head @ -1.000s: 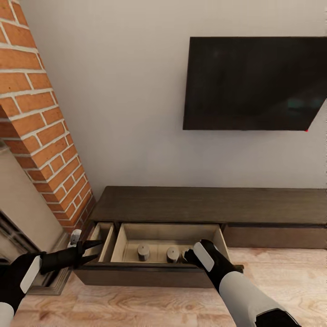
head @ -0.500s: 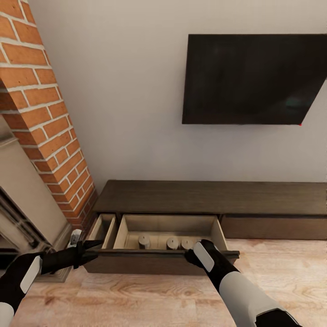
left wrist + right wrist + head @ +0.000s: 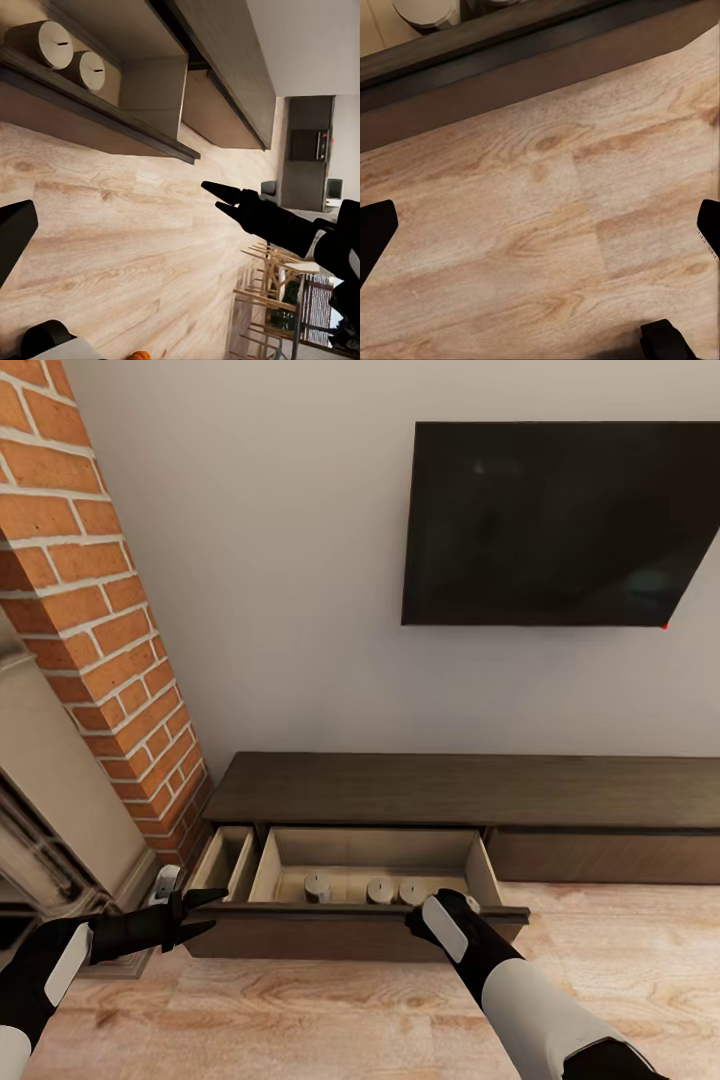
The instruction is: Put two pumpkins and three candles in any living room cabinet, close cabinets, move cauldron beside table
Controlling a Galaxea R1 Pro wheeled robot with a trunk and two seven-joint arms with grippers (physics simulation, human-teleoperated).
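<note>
right gripper (image 3: 418, 922) off candles (image 3: 380, 890), now at drawer (image 3: 350, 932) front | fingers spread wide, empty | drawer just ahead, runs crosswise, right arm nearer

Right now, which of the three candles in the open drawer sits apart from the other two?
The leftmost grey stub candle; the middle candle and right candle sit close together.

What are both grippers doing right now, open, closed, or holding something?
Left gripper: jaws open, empty, beside the cabinet.
Right gripper: jaws open, empty, at the open drawer's front.
</note>
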